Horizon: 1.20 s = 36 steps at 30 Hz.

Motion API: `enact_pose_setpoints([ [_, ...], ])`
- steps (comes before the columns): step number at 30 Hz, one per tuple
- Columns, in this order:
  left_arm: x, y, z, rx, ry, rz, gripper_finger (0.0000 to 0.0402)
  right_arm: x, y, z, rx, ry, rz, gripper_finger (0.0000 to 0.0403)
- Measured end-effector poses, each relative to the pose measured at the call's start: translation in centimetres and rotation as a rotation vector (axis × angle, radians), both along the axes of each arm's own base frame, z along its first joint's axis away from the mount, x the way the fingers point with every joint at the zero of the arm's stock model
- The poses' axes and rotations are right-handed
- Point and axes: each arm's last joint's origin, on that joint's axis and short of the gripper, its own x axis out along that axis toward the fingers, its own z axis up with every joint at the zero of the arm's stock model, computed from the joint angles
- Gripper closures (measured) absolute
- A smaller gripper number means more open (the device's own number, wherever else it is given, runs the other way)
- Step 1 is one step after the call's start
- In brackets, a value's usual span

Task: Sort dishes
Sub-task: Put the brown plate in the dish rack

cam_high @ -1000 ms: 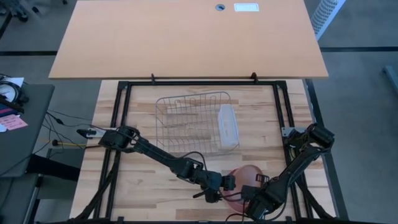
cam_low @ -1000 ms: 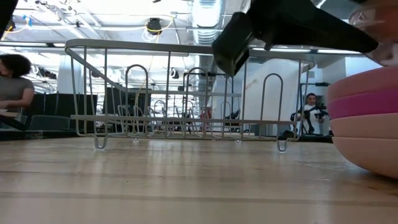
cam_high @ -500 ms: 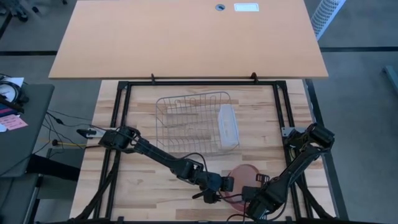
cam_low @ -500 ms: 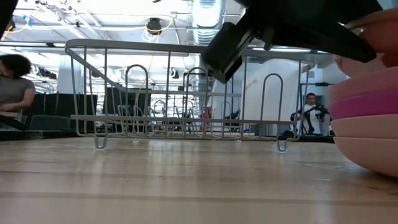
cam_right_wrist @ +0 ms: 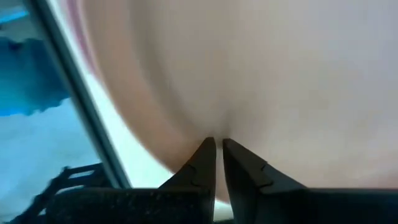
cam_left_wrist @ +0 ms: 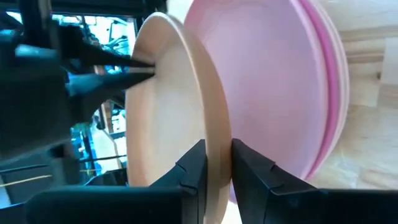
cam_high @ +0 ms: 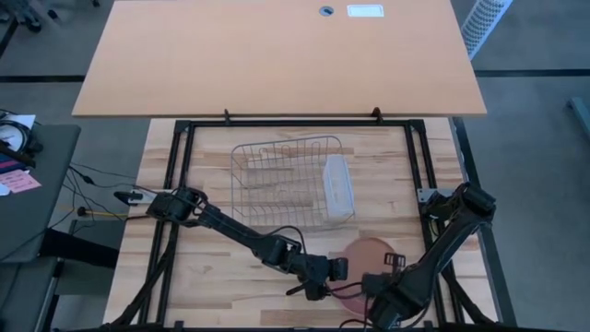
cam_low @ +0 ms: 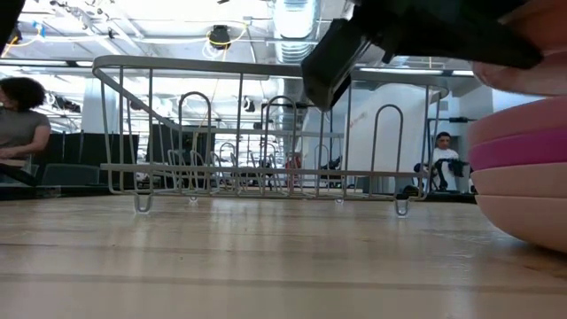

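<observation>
A stack of dishes [cam_high: 369,256] stands near the table's front right. In the low view it shows pale pink [cam_low: 523,120], magenta [cam_low: 518,146] and pale [cam_low: 523,190] plates. The top salmon plate [cam_left_wrist: 186,93] is tipped up off the pink plates [cam_left_wrist: 280,87]. My left gripper [cam_high: 334,277] is at the stack's left edge, shut on that plate. My right gripper [cam_high: 380,282] is at the stack's near edge. Its fingers are all but shut, with only a thin slit between them, right at the plate [cam_right_wrist: 249,74]. My left gripper pinches the salmon plate's rim [cam_left_wrist: 219,127] between its two fingers [cam_left_wrist: 194,163]. It comes from the table's left and slants down. The plate stands tipped away from the pink plates beneath it, with the gap widest on the side near my left fingers. My right gripper's fingertips [cam_right_wrist: 206,149] point down at the salmon plate's surface [cam_right_wrist: 217,121]. The left wrist view shows dark fingers at the plate's far rim [cam_left_wrist: 149,62]. I cannot tell whether they touch or grip the plate.
A wire dish rack [cam_high: 281,180] stands at the table's middle, with a translucent tub [cam_high: 338,187] in its right end. In the low view the rack [cam_low: 266,133] is behind bare wood. A second orange tabletop [cam_high: 277,55] lies beyond the far edge. People are in the room behind.
My right gripper has risen over the stack's near edge. The top salmon plate has shifted and tipped off the plates beneath it, so its underside fills more of the low view's upper right.
</observation>
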Motion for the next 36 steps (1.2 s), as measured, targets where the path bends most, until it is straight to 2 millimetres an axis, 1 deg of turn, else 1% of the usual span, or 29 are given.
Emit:
enact_pose_setpoints([
  [7,-0.1,-0.4,0.2,-0.015,-0.015,0.015,0.035,-1.1,-0.4,4.2,-0.183,-0.05,0.027,0.0362],
  [10,-0.2,-0.6,0.3,-0.035,-0.026,0.036,0.0349,-1.5,-0.3,5.9,-0.167,-0.164,0.062,0.0362],
  [12,-0.3,-0.8,0.3,-0.048,-0.028,0.05,0.0349,-1.9,-0.7,7.1,-0.191,-0.233,0.039,0.0362],
  [17,-0.6,-1.5,0.4,-0.081,-0.041,0.086,0.0348,-3.2,-1.1,8.9,-0.283,-0.462,0.077,0.0362],
  [20,-0.7,-2.0,0.5,-0.103,-0.058,0.115,0.0348,-3.8,-1.5,10.0,-0.334,-0.571,0.115,0.0362],
  [26,-1.2,-2.9,1.1,-0.17,-0.097,0.183,0.0348,-4.3,-2.6,11.6,-0.399,-0.703,0.143,0.0362],
  [29,-1.8,-3.7,1.5,-0.199,-0.101,0.192,0.0348,-4.4,-2.9,12.0,-0.427,-0.749,0.145,0.0362],
  [32,-2.5,-4.6,2.1,-0.232,-0.11,0.195,0.0348,-4.7,-3.1,11.7,-0.458,-0.779,0.14,0.0362],
  [36,-3.6,-5.9,3.0,-0.276,-0.117,0.193,0.0348,-5.4,-2.8,10.2,-0.472,-0.802,0.116,0.0362],
])
